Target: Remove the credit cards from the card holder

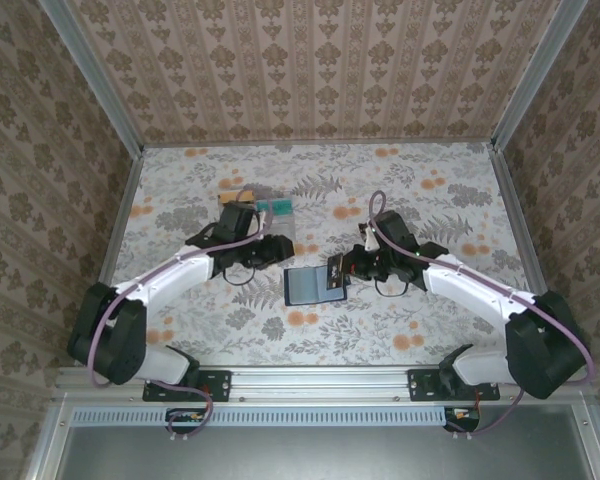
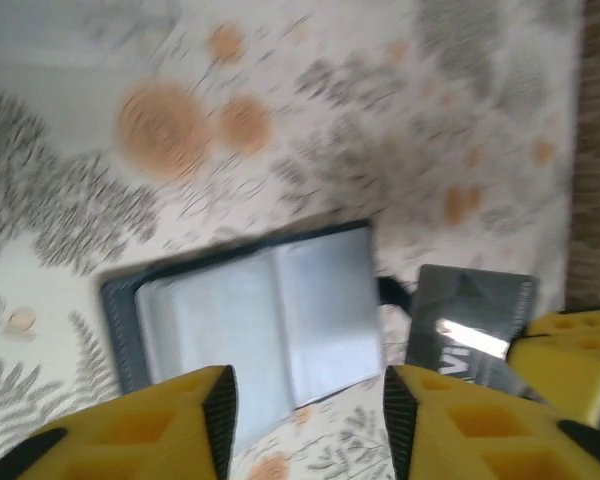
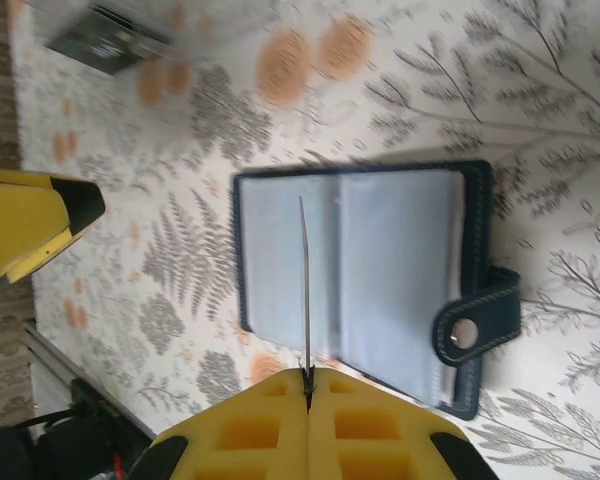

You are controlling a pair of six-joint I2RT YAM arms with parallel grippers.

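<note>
- The card holder [image 3: 380, 290] lies open and flat on the counter [image 1: 430, 320], just under the right tool's tips, strap unsnapped.
- A black card [image 2: 470, 315] is out of it, pinched upright by the right tool [image 3: 307, 385], whose fingers are pressed together on it.
- The left tool [image 2: 310, 400] hangs spread and empty, the holder ahead of its tips.
- A teal card [image 1: 278, 210] and a tan card [image 1: 242, 197] lie beyond the left tool.
- Visible pockets look empty; the black card seems to need setting down.

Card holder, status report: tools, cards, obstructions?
Left tool open, empty, facing the card holder. Right tool shut on a black card, by the open holder. Nothing in the way.
</note>
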